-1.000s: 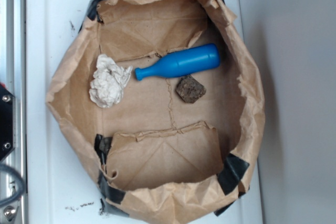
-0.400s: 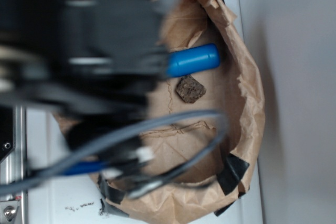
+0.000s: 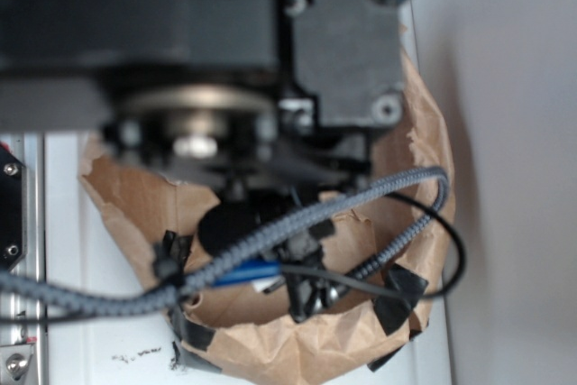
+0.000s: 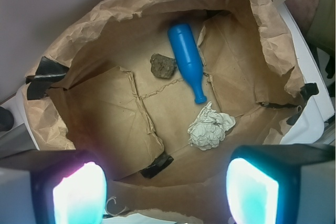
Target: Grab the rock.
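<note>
The robot arm [image 3: 207,60] hangs over an open brown paper bag [image 4: 100,129], blocking most of the exterior view. The wrist camera looks straight down into the bag, the gripper [image 4: 165,190] spread wide with nothing between its two glowing fingers [image 4: 79,195]. The rock [image 4: 163,65] lies on the bag floor, just beside a blue bottle [image 4: 188,60], apart from a crumpled paper ball [image 4: 210,128].
</note>
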`<state>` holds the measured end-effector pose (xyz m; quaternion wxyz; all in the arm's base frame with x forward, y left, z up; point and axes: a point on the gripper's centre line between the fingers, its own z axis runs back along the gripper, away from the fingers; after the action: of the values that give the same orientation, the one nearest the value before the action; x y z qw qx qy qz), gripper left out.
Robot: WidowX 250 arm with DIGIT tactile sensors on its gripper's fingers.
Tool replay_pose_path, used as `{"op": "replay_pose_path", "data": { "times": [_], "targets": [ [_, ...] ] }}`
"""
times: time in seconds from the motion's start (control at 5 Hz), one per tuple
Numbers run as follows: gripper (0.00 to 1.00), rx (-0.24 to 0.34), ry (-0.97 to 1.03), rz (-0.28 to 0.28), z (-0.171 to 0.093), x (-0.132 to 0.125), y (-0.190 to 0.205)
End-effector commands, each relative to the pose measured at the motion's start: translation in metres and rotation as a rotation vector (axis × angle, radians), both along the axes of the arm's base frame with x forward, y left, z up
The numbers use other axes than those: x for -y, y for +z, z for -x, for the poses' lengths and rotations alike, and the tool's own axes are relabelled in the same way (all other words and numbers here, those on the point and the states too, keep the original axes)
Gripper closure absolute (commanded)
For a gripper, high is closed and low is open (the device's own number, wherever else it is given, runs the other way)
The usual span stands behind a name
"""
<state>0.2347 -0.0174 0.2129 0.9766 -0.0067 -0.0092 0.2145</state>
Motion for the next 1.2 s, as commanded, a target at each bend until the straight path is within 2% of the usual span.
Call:
{"op": "replay_pose_path", "data": {
  "times": [0.0, 0.2, 0.6, 0.8, 1.0],
  "targets": [
    [0.00, 0.078, 0.056, -0.021, -0.012, -0.022, -0.035],
    [0.00, 0.061, 0.089, -0.075, -0.016, -0.026, -0.084],
    [0.00, 0.035, 0.219, -0.022, -0.038, -0.034, -0.132],
    [0.00, 0.059, 0.316, 0.001, -0.054, -0.040, -0.141],
    [0.00, 0.044, 0.350, 0.025, -0.071, -0.049, -0.141]
  ]
}}
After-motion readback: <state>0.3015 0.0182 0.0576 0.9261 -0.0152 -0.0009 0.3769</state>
